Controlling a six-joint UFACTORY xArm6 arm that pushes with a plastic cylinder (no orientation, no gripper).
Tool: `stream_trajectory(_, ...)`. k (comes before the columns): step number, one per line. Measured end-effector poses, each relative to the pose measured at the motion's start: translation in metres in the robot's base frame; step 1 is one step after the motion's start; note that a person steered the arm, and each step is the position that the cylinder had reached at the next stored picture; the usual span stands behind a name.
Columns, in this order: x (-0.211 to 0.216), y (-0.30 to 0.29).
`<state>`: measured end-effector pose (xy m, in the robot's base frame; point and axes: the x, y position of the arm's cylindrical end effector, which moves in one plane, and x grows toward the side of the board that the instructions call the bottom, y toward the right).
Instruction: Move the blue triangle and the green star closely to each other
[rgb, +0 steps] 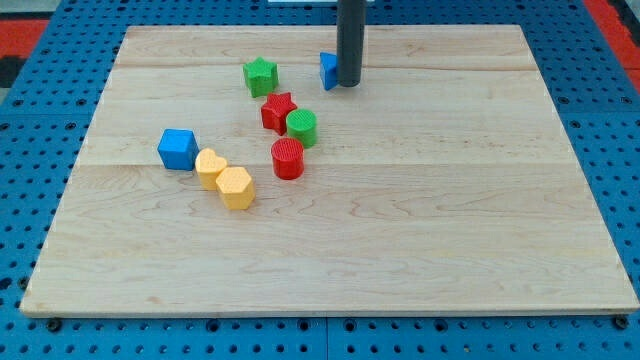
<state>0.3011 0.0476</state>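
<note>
Partly hidden behind the dark rod (349, 40): the blue triangle (326, 70), left part showing, shape recognizable from that part. Rod cut off by the view's top edge, upper length out of sight. My tip (347, 85) right against the blue block, actual contact impossible to tell. Green cylinder (302, 127) covering part of the red star (277, 110). Counter (450, 200) slightly clipped at the view's lower right corner.

Two blue blocks (177, 149) (327, 70), two green (260, 76) (302, 128), two red (278, 110) (288, 158), two yellow (210, 168) (236, 187).
</note>
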Motion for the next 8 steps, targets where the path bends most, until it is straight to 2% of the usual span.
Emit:
stream_trajectory(1, -0.016, 0.040)
stream_trajectory(2, -0.087, -0.007)
stream_trajectory(3, -0.093, -0.102)
stream_trajectory(4, -0.030, -0.131)
stream_trajectory(5, -0.008, -0.118)
stream_trajectory(6, -0.014, -0.159)
stream_trajectory(7, 0.057, -0.190)
stream_trajectory(8, 0.089, -0.151)
